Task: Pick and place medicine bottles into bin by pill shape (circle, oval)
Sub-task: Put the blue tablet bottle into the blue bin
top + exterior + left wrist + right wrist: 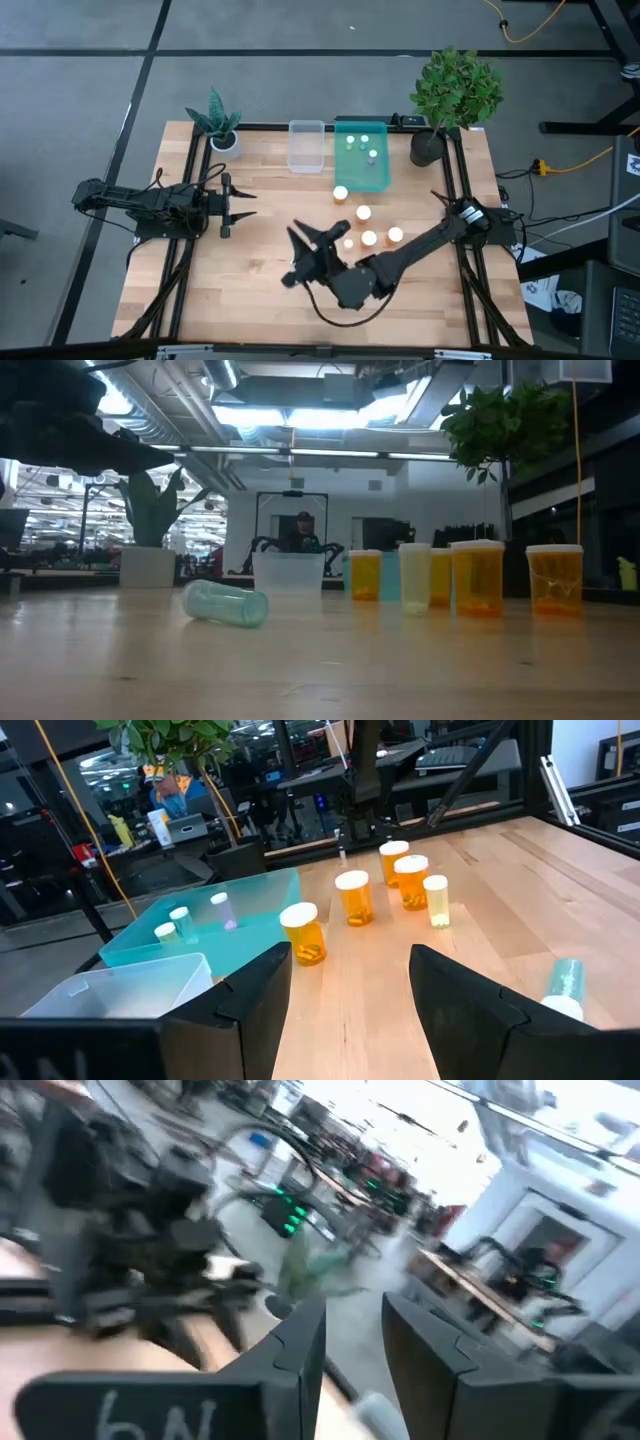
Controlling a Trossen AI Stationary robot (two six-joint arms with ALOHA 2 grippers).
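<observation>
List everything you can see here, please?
Orange bottles: four, white caps, standing mid-table.
Pale bottles: five; one standing beside the orange ones, one lying, three in the teal tray.
Clear tray: one, far edge.
Teal tray: one, beside the clear one.
Plants: two, green, far corners.
Table: one, light wood.
Left gripper: dark, open, left side.
Right gripper: dark, open, front middle.

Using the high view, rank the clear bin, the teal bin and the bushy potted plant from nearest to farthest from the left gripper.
1. Clear bin, at the table's far edge, nearest the left gripper.
2. Teal bin, just right of the clear one.
3. Bushy potted plant, far right corner.
</observation>
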